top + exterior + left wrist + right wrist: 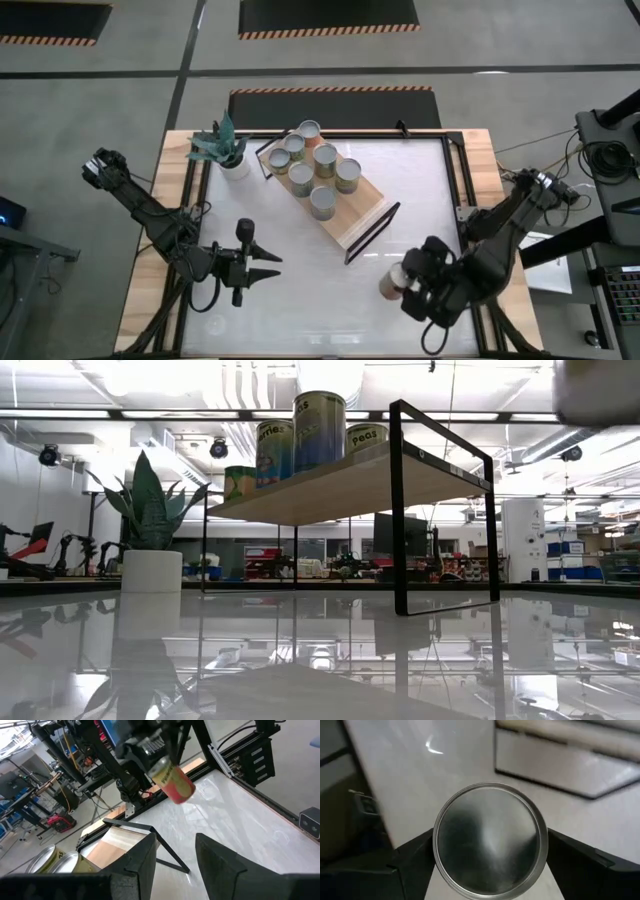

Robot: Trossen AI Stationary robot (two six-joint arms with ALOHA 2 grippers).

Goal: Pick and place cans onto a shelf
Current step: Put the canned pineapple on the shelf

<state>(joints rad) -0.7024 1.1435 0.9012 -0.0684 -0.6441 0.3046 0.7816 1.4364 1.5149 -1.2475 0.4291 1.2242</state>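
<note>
The right gripper (405, 287) has its two dark fingers (415, 857) pressed against opposite sides of a small metal can with a round silvery top (490, 846), so the jaws are clamped on it. In the high view this held can (391, 282) sits over the white tabletop (320, 290) near its right front part, well apart from the shelf. The right arm reaches in from the table's right edge and bends back toward the centre.

The left gripper (272, 265) is held high over the left front part of the tabletop, its fingers (142, 860) spread apart with nothing between them, pointing toward the table's middle.

The left wrist view shows what the overhead one does not: the held can (173, 781) has a yellow and reddish label and is tilted on its side in the other arm's grip, clear of the surface. The right wrist view shows only its round end.

The long light-wood shelf with a black wire frame (365, 215) lies diagonally from the back left toward the centre. Seven cans (322, 202) stand on it, clustered toward its rear end, leaving the near end bare. The low view shows only four of them (318, 428), on the raised board (350, 485). A white pot holding a green spiky plant (226, 152) stands just beside the shelf's rear end.
</note>
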